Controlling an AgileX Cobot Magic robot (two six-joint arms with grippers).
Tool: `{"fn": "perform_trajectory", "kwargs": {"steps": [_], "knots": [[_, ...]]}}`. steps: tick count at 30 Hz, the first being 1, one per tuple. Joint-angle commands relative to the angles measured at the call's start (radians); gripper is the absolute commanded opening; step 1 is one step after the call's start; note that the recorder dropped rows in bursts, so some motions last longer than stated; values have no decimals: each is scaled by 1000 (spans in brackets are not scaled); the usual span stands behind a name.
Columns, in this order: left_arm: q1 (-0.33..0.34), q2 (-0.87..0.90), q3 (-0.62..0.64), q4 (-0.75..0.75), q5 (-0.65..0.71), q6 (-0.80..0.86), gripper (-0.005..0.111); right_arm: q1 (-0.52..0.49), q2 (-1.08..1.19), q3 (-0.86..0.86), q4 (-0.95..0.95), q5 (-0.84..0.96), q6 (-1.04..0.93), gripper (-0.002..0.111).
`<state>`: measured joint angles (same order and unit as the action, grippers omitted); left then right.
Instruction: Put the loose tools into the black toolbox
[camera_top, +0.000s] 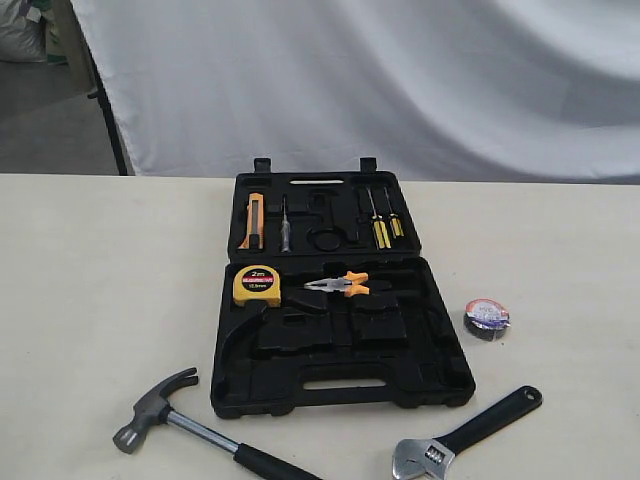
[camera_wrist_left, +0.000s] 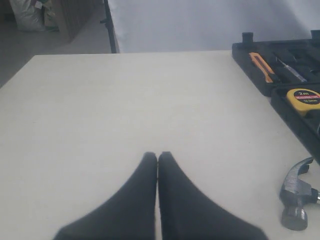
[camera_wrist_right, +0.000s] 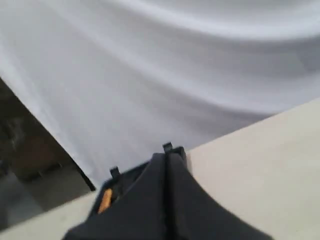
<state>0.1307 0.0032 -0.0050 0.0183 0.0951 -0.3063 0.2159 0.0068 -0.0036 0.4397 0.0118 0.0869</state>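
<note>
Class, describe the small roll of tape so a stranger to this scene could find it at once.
Find the open black toolbox on the table. Just off its right side in the exterior view lies the small black tape roll, farther back than the wrench. Unlike the long hammer and wrench, it is round, with a printed label.

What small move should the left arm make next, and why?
Probably open the left tool and reach toward the hammer: the tool is shut and empty, and the hammer lies loose on its side, outside the black toolbox.
</note>
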Motion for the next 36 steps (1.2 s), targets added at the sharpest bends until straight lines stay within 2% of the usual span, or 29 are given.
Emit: {"fn": "perform_trajectory", "kwargs": {"steps": [1, 5, 7, 13, 16, 18, 22, 26, 31, 34, 36], "knots": [[25, -3, -3, 4, -7, -5, 1, -6, -7, 4, 138, -150, 15, 0], [25, -3, -3, 4, -7, -5, 1, -4, -7, 4, 138, -223, 29, 0], [25, -3, -3, 4, -7, -5, 1, -4, -7, 4, 115, -316, 64, 0], [25, -3, -3, 4, -7, -5, 1, -4, -7, 4, -288, -594, 304, 0], [25, -3, -3, 4, -7, -5, 1, -4, 38, 4, -378, -696, 324, 0], [25, -3, -3, 4, -7, -5, 1, -4, 102, 2, -383, -681, 324, 0], [25, -3, -3, 4, -7, -5, 1, -4, 324, -107, -565, -558, 385, 0], [25, -3, -3, 4, -7, -5, 1, -4, 600, -225, -889, -527, 631, 0], [25, -3, -3, 4, -7, -5, 1, 1, 963, -344, -1232, -578, 917, 0], [25, -3, -3, 4, -7, -5, 1, 50, 1151, -434, -1399, -588, 1040, -1], [25, -3, -3, 4, -7, -5, 1, 114, 1256, -507, -1431, -569, 1057, 0]]}}
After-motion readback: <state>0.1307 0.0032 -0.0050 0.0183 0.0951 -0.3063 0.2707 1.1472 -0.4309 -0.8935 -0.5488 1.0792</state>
